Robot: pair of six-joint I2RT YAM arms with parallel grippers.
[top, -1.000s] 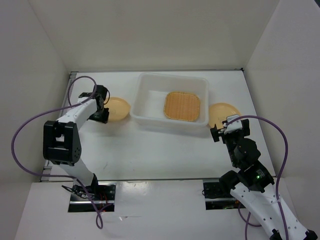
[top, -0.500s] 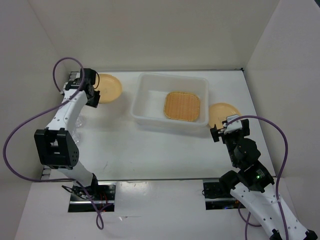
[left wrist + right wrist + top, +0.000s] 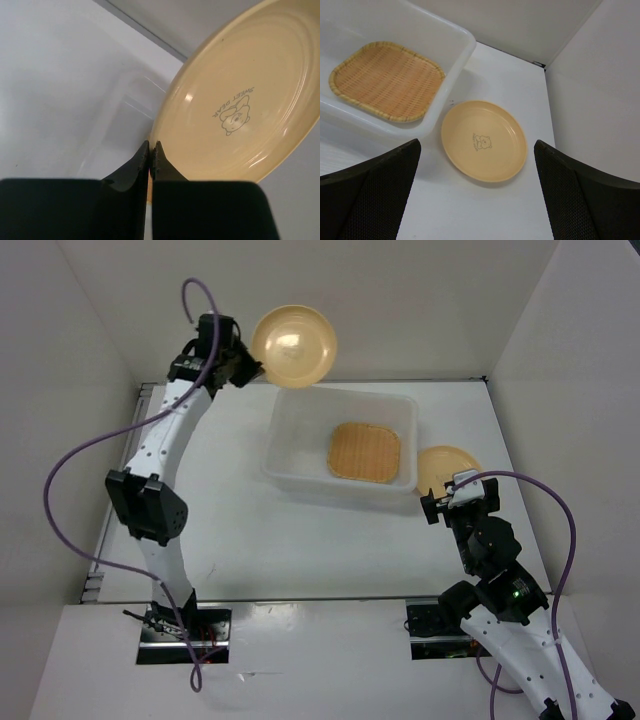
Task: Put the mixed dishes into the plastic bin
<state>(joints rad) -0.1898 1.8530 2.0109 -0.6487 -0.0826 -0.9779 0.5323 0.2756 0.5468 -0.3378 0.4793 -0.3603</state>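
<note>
My left gripper point(image 3: 248, 368) is shut on the rim of a round pale-orange plate point(image 3: 293, 345). It holds the plate tilted, high in the air above the far left corner of the plastic bin point(image 3: 290, 445). In the left wrist view the fingertips point(image 3: 151, 145) pinch the plate's edge, and the plate point(image 3: 240, 100) shows a small bear print. A square woven tray point(image 3: 365, 452) lies inside the bin. A second pale-orange plate point(image 3: 447, 462) rests on the table just right of the bin. My right gripper point(image 3: 447, 502) hovers open on its near side, and that plate point(image 3: 484, 140) shows between the wide jaws point(image 3: 476, 144).
White walls enclose the table on the left, back and right. The right plate lies between the bin's rim point(image 3: 465, 42) and the right wall. The woven tray point(image 3: 387, 80) fills the bin's right half. The left arm's purple cable point(image 3: 70, 480) loops out to the left.
My left arm has lifted its plate from the table left of the bin, swung it back and raised it high over the bin's far left corner. The right arm has not moved.
</note>
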